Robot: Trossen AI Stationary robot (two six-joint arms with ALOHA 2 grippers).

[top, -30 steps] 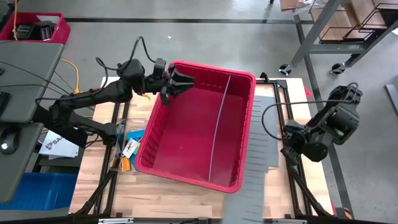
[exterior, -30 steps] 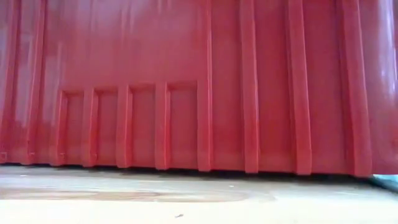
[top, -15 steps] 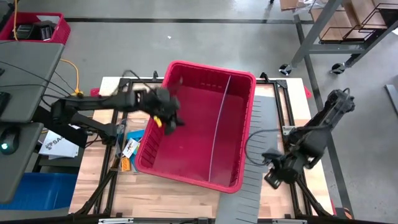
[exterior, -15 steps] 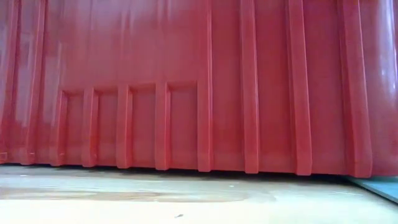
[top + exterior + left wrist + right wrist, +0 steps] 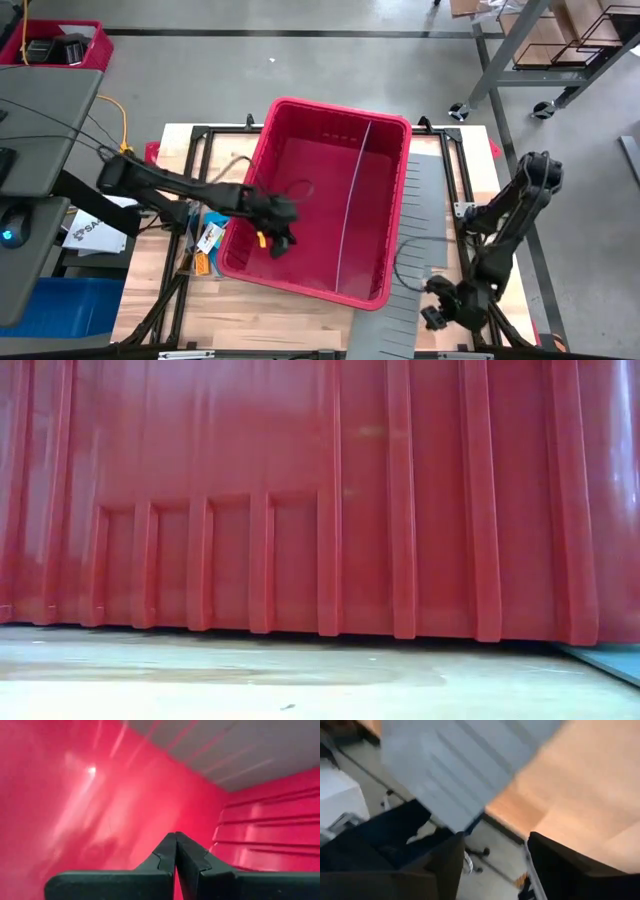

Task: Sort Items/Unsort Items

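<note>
A large red bin (image 5: 385, 125) with a thin divider (image 5: 352, 200) stands mid-table; its near wall (image 5: 320, 510) fills the low view. My left gripper (image 5: 277, 240) is down inside the bin's left compartment, near its near-left corner, and its fingers (image 5: 175, 845) are shut with nothing showing between them. Whether it touches the bin's floor I cannot tell. Small items, an orange piece (image 5: 200, 263) and a blue one (image 5: 214, 217), lie on the table left of the bin. My right gripper (image 5: 437, 312) is low at the table's near right, open (image 5: 492, 865) and empty.
A grey ribbed mat (image 5: 420, 230) lies on the table right of the bin and runs to the near edge. Black frame rails (image 5: 195, 165) border the table. Papers (image 5: 90, 230) lie at the left edge. A second red bin (image 5: 55, 45) stands far left.
My left gripper has swung from the bin's far-left rim down into the left compartment, toward the table's near edge, tipping downward, and it has shut. My right gripper has gone down and toward the near edge along the grey mat. The bin has stayed put.
</note>
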